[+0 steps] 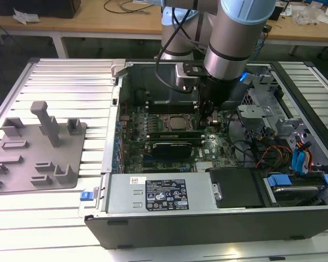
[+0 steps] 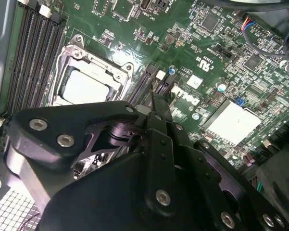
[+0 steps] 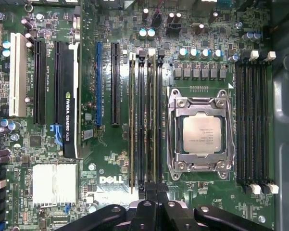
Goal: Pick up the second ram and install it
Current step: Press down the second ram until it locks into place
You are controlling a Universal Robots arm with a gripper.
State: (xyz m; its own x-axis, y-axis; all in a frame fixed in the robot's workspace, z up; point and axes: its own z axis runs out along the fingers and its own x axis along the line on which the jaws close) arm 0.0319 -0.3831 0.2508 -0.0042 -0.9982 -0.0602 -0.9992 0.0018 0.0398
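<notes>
"Green board everywhere! What was it?"

"It was the big flat board inside an open computer box. The box lay on a table made of shiny metal strips."

"Where was the robot's gripper?"

"It reached down into the box from above. In the exterior view it hung just beside the square silver chip, on the exterior view's right of it."

"Did it have the second ram?"

"The second ram looked to be standing on its thin edge in the long slots right next to the silver chip — so thin that you saw only its top. In the first wrist view the gripper sat right at one end of those slots."

"Were the jaws wide?"

"No, they were narrow. In the second wrist view the black fingers came close together into a point, and the gripper was low over the board, beside the chip."

"Were they pinching the stick?"

"I could not tell — the fingers hid that spot."

"What else was there?"

"More long slots lay on the far side of the chip, and a black card stood in the board. A grey plastic plate with posts sat on the table, well apart from the box, on the exterior view's left."
</notes>
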